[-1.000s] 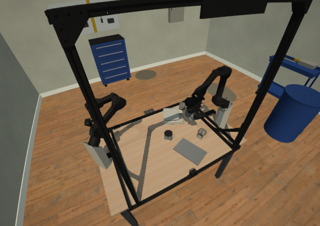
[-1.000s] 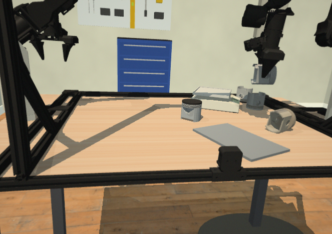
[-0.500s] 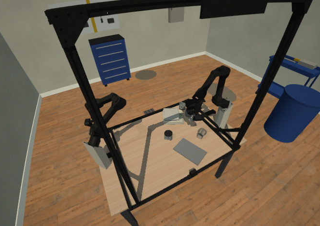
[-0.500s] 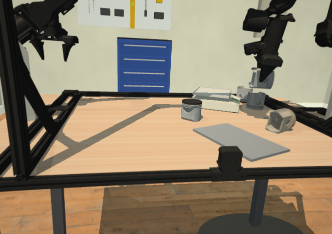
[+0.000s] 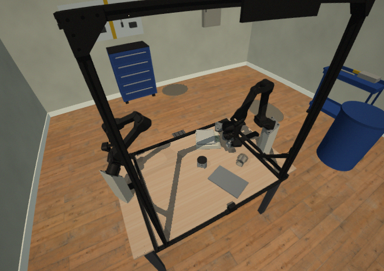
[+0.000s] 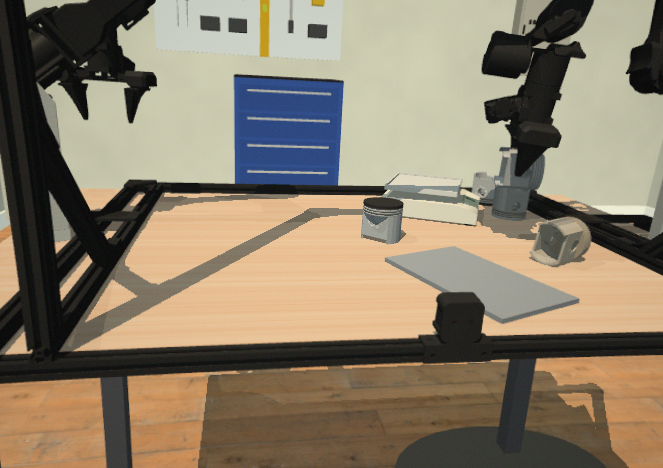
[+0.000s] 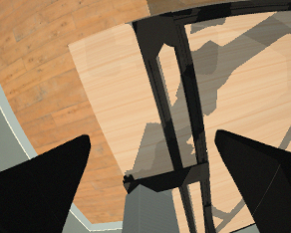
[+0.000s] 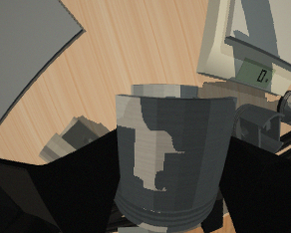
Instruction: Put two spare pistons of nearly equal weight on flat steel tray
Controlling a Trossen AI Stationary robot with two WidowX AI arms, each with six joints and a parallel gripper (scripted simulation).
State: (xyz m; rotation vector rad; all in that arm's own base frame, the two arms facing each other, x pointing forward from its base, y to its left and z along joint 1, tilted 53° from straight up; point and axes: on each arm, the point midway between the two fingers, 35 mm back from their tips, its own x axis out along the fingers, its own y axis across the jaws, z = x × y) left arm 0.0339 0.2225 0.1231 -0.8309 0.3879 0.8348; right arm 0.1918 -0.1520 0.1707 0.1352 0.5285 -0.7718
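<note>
one pincer (image 6: 520, 165) (image 8: 171, 161) angled downward

A blue drawer cabinet (image 5: 136, 73) (image 6: 288, 132) stands against the wall; a blue barrel (image 5: 351, 137) stands beside a blue cart (image 5: 355, 80).

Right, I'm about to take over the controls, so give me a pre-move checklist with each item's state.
Right gripper has a piston between its fingers: ok.
Left gripper open and holding nothing: ok.
Tray lying flat on the bench: ok.
Two matching pistons on the tray: not ok, none there.
Scale pan without a piston: ok.
Held piston's weight known: cannot tell.
</note>
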